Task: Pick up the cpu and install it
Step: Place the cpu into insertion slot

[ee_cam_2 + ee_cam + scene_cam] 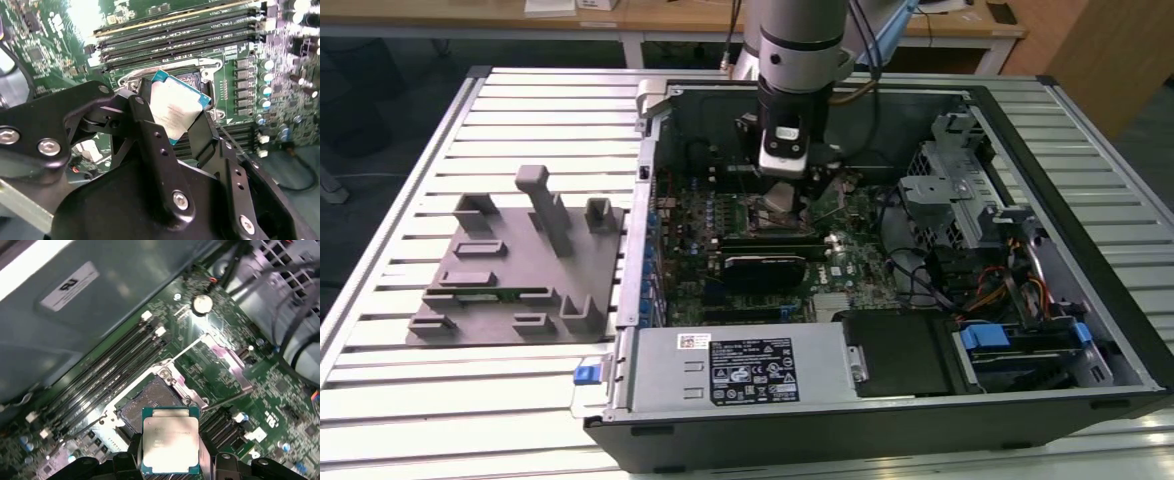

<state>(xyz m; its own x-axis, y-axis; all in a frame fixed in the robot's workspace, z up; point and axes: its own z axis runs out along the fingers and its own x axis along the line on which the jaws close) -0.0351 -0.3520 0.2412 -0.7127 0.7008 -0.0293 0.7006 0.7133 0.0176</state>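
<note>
Second wrist view: we see black fingers (150, 134) clamping the flat square silver-lidded cpu (176, 112) over the open socket (195, 80).

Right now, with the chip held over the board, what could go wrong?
1. In the first wrist view the cpu looks out of line with the socket frame, so it might seat skewed and damage contacts.
2. The gripper clamps the cpu by its edges alone, so a slip could drop it on the motherboard.
3. The open retention plate lies close beside the socket, and the gripper might catch it.
</note>
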